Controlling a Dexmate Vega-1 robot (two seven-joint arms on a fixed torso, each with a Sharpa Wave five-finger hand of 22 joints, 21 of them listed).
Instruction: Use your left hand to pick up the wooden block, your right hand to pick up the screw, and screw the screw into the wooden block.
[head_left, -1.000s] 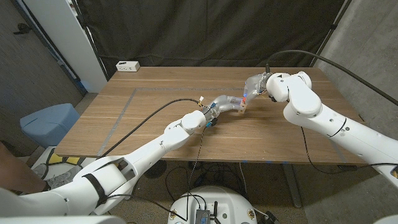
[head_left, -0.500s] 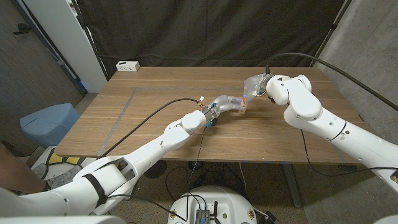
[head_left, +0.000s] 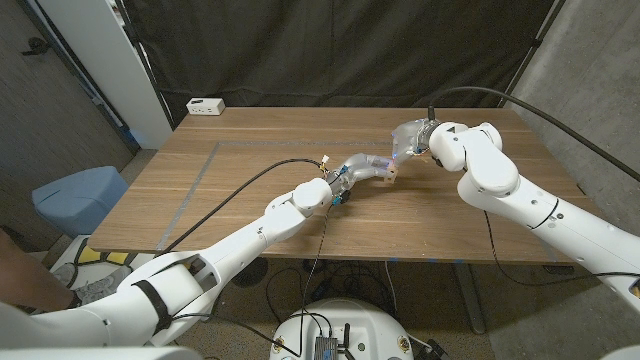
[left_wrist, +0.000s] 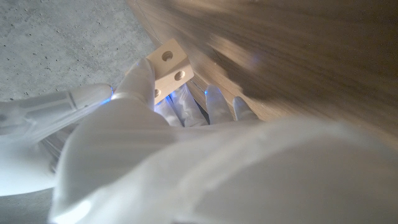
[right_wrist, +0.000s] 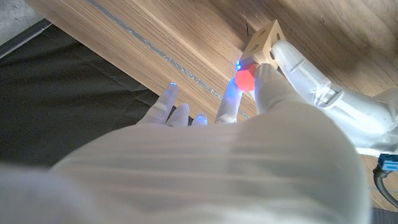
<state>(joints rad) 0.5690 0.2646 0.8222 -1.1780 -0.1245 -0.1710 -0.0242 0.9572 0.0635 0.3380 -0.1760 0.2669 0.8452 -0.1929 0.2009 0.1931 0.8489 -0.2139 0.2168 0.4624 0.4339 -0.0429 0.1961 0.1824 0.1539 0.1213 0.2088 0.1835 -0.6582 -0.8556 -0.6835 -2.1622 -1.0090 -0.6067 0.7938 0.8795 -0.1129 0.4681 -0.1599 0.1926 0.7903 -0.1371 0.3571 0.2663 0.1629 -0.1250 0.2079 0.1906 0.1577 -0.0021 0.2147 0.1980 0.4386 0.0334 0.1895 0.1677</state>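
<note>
The block (right_wrist: 263, 40) sits pinched in the left hand (head_left: 366, 167), holes outward; the red-headed screw (right_wrist: 244, 79) is held by the right hand (head_left: 408, 138) against its face. Best kept square to the hole — turned without side push.

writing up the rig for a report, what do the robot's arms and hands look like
Both arms are glossy white with rounded shells and bulbous joints. The left arm has a black band near the shoulder and a black cable running along it; another black cable arcs to the right arm. The left hand and right hand look pale and translucent, with small blue lights at the fingers.
</note>
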